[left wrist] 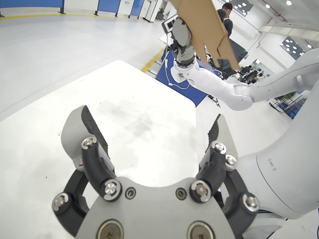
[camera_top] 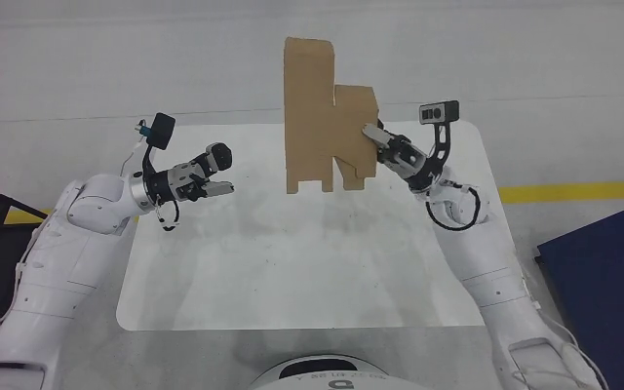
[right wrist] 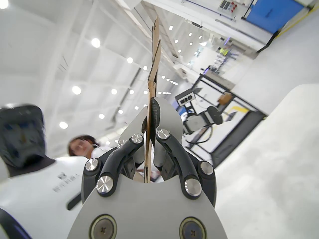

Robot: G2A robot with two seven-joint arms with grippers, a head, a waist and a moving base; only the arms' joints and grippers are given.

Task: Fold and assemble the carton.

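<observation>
White table (camera_top: 292, 263), one flat carton (camera_top: 317, 117) above it. Right gripper (camera_top: 375, 135) clamps its side, which I see edge-on from that wrist; left gripper (camera_top: 226, 184) gapes apart.

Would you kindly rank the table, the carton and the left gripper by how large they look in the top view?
1. table, largest.
2. carton, though it is held up nearer the camera, which flatters it.
3. left gripper, smallest.

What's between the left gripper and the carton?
Nothing: in the top view, only bare table shows between the left gripper and the carton.
</observation>
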